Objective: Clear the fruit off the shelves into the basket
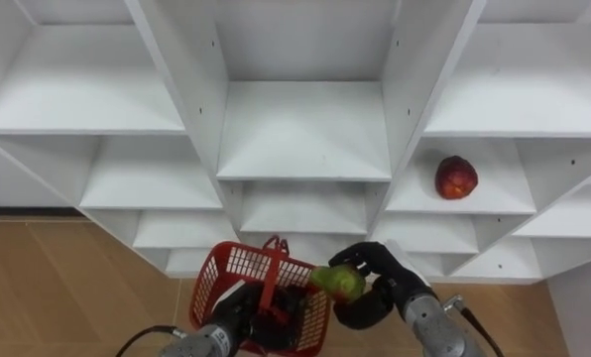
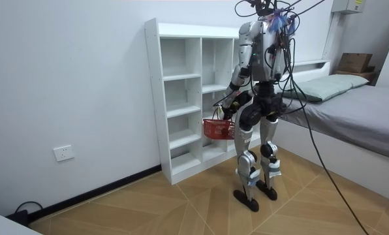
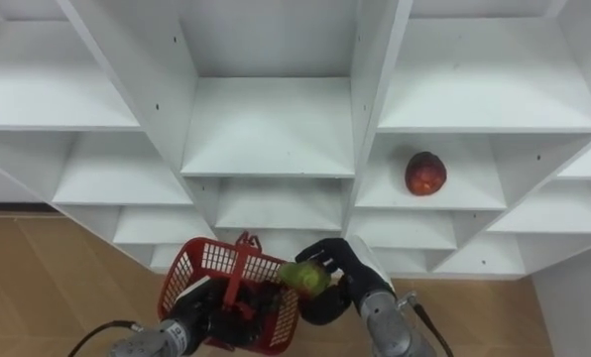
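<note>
Left eye view: the left hand has its fingers curled round the handle of the red basket, low before the white closet. The right hand grips a green fruit at the basket's right rim, fingers wrapped over it. 1 red fruit lies on a shelf in the closet's right column. Right eye view: that red fruit sits near its shelf's middle, clear of both side walls. Room view: the robot stands upright facing the closet, with the basket held before its hips and a bed on the room view's right.
</note>
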`<state>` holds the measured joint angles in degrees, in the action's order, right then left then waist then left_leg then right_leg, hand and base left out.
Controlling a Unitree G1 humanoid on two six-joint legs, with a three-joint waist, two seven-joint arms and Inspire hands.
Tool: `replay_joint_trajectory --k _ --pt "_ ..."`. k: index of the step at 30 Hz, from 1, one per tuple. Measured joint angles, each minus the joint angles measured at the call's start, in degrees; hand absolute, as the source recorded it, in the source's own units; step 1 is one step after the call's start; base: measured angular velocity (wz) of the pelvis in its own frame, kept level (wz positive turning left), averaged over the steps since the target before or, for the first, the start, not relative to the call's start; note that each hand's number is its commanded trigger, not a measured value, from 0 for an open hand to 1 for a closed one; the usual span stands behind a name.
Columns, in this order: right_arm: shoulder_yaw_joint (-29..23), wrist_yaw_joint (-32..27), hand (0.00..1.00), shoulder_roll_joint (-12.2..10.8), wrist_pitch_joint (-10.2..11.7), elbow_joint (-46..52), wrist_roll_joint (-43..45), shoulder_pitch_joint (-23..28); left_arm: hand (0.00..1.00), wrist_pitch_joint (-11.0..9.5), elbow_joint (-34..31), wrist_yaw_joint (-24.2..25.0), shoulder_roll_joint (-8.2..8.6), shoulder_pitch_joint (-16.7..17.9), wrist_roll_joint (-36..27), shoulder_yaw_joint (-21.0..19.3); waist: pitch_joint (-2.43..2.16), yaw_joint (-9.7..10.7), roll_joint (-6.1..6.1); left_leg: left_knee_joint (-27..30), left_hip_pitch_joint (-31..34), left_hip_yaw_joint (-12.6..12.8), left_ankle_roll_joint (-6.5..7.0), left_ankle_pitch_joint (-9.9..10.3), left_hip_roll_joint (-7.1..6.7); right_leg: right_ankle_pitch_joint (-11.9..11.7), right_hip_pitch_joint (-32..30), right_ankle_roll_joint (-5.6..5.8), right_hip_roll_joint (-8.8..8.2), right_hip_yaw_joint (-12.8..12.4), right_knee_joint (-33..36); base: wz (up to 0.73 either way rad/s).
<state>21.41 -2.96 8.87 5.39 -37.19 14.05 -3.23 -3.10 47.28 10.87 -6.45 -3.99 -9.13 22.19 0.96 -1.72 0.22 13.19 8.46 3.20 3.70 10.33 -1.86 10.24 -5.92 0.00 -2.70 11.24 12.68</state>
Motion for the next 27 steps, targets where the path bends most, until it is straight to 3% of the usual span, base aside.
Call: replay_joint_trajectory --k 13,19,27 --pt "-0.04 0.01 1.0 -0.54 0.01 -3.19 4.59 -2.69 1.0 -0.12 -1.84 3.56 -0.65 -0.04 7.59 0.56 0.47 -0.13 0.27 0.03 0.1 -0.04 0.0 0.0 0.0 0.0 -0.16 0.0 -0.09 -0.17 0.0 0.0" --pt "-0.04 0.19 1.0 -0.8 0.29 -6.14 4.71 -4.41 1.0 -1.97 -2.45 3.66 -0.52 -0.04 8.95 0.7 0.5 -0.19 0.34 0.0 0.12 -0.05 0.0 0.0 0.04 0.0 -0.17 0.0 -0.05 -0.17 0.0 0.0" --pt "2.66 0.16 1.0 -1.95 0.65 -14.46 4.59 -7.52 1.0 -2.0 -2.31 3.69 -1.05 -0.38 9.89 3.15 0.52 -0.18 0.37 0.25 0.23 -0.2 0.0 0.0 0.03 0.0 -0.16 0.0 -0.16 -0.18 -0.02 0.0"
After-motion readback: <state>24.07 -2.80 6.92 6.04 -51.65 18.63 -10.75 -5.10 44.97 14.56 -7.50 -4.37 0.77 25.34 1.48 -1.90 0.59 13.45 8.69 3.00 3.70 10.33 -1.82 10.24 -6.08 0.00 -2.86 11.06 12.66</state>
